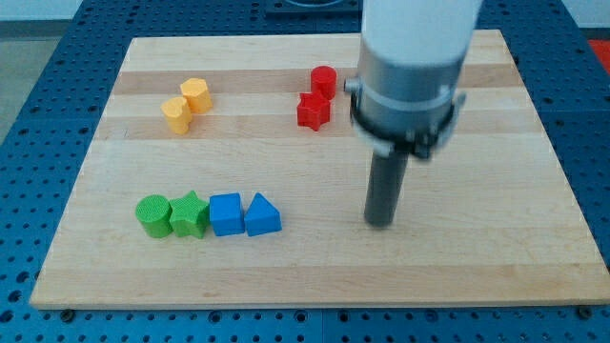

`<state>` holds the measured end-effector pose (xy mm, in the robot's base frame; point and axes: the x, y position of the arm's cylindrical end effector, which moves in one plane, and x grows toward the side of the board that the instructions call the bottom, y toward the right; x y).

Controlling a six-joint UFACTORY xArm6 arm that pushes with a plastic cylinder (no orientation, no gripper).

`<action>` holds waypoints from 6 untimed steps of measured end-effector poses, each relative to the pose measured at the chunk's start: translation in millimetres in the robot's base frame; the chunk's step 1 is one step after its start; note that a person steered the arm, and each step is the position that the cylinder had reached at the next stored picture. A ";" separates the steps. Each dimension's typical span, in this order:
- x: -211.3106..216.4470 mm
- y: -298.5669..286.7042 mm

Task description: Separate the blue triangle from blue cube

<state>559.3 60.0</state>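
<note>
blue triangle (262, 215) | touching blue cube (226, 213) at its 9 o'clock | light, rigid, we judge | our tip (380, 222) at 3 o'clock, apart | no gripper fitted | push at seam

Arm (415, 57) cut off by the view's top edge, upper part out of frame; its housing is motion-blurred, edges smeared. It covers a stretch of the tabletop (496, 238) near the view's top, just right of the red blocks (317, 98). My tip (381, 223) slightly soft, contact with the wood not sharp. Two yellow blocks (186, 105) too small to tell exact shapes. Blue base around the tabletop cropped on all sides.
</note>
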 end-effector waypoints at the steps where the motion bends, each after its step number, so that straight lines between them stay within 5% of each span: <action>1: 35.8 -40.0; 3: 26.3 -138.9; 6: -23.8 -148.7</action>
<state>535.5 -88.7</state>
